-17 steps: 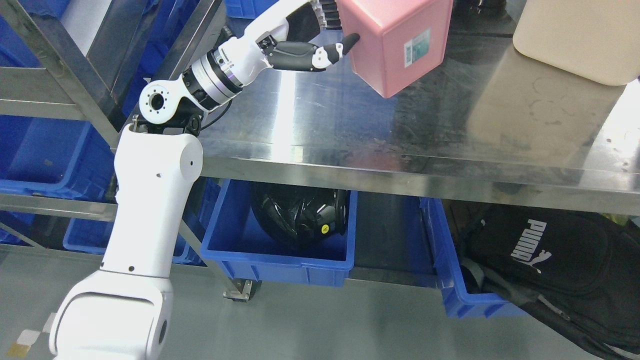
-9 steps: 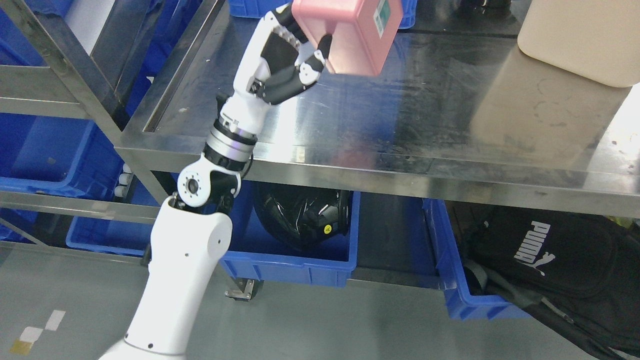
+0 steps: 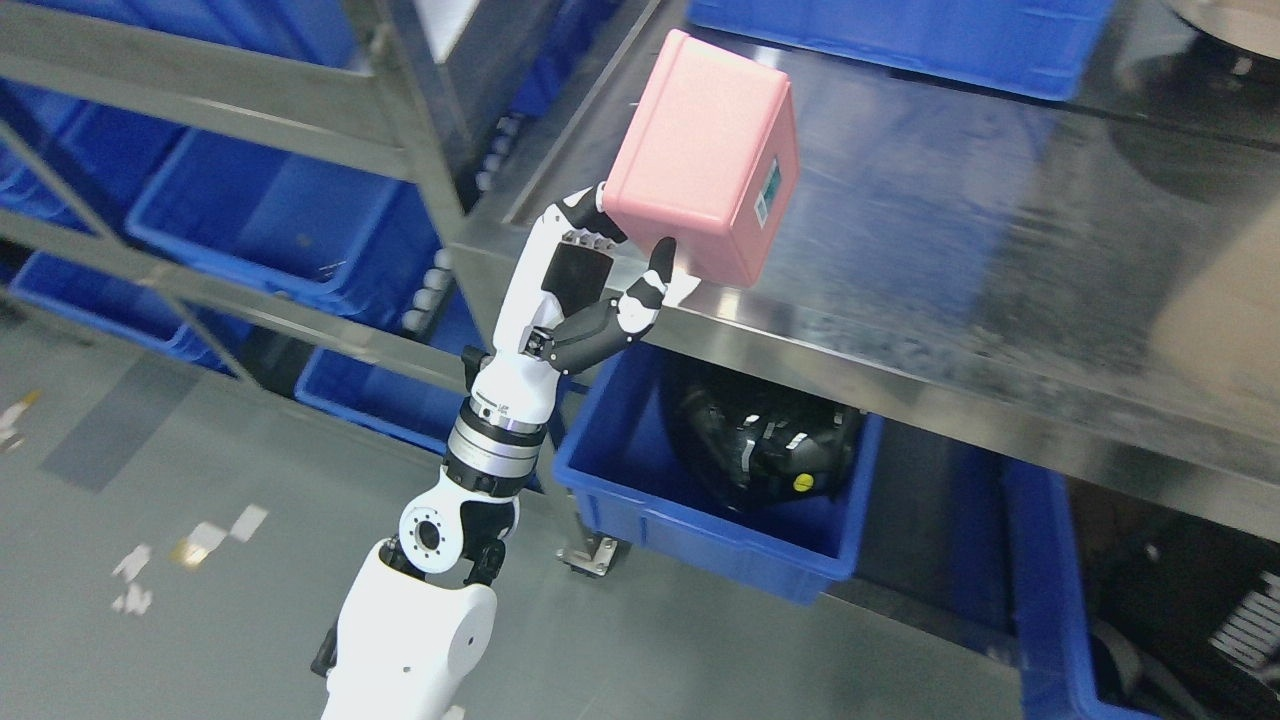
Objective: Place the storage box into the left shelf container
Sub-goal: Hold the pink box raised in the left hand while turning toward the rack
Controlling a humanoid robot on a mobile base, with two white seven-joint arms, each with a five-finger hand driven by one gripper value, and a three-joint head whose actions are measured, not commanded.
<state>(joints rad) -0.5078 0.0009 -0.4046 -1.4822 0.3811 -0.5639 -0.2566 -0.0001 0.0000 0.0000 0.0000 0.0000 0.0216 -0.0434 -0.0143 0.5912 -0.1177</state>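
A pink storage box (image 3: 700, 155) with a small label on its side is held up in the air, tilted, over the front left corner of the steel table (image 3: 900, 250). My left hand (image 3: 615, 265) is shut on the box from below, thumb on its near face and fingers behind it. The left arm rises from the bottom edge. To the left stands a steel shelf rack with blue containers (image 3: 270, 225) on its levels. The right arm is not in view.
A blue bin (image 3: 690, 510) under the table holds a black helmet (image 3: 765, 440). Another blue bin (image 3: 1040, 610) sits lower right. A blue bin (image 3: 900, 40) stands at the table's back. The rack's steel post (image 3: 420, 130) stands between table and shelf containers.
The camera has swung left and the whole picture has shifted. My left hand has carried the pink box off the table top, toward its front left corner.
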